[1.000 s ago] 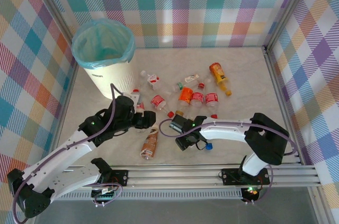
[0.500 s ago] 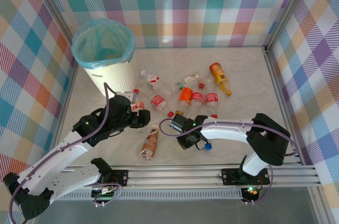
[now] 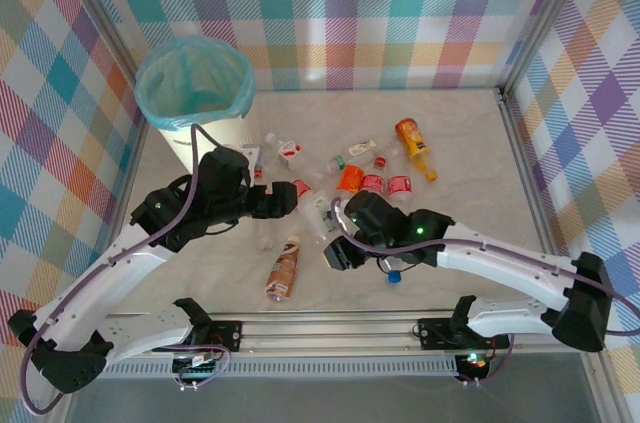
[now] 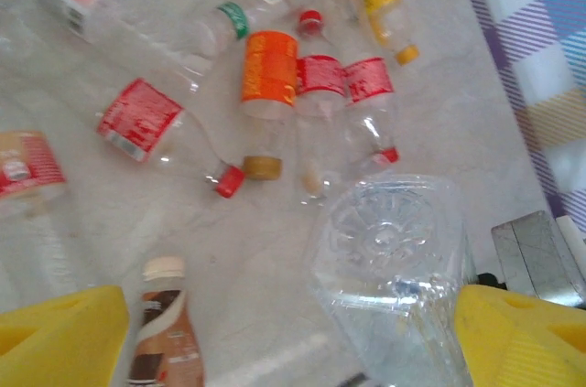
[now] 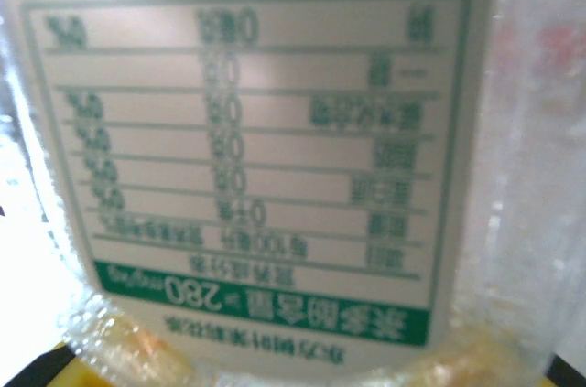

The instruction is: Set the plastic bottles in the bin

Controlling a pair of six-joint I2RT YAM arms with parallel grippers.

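Pale marbled tabletop (image 3: 480,173) — walled on three sides by bright plaid panels (image 3: 400,13) — aluminium rails (image 3: 330,328) along its near edge.

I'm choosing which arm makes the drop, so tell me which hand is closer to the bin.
Left. The left hand hangs open just front-right of the bin. The right hand, shut on a clear bottle, sits farther right and closer to the robot.

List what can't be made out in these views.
- Right wrist view: the clear bottle is too close; its label print is blurred, and its cap and base are cut off by the edges.
- Top external view: the right gripper has its fingers partly hidden under its own body.
- Left wrist view: the brown bottle is cut off by the bottom edge.
- Top external view: part of the bin lower wall is hidden behind the left arm.
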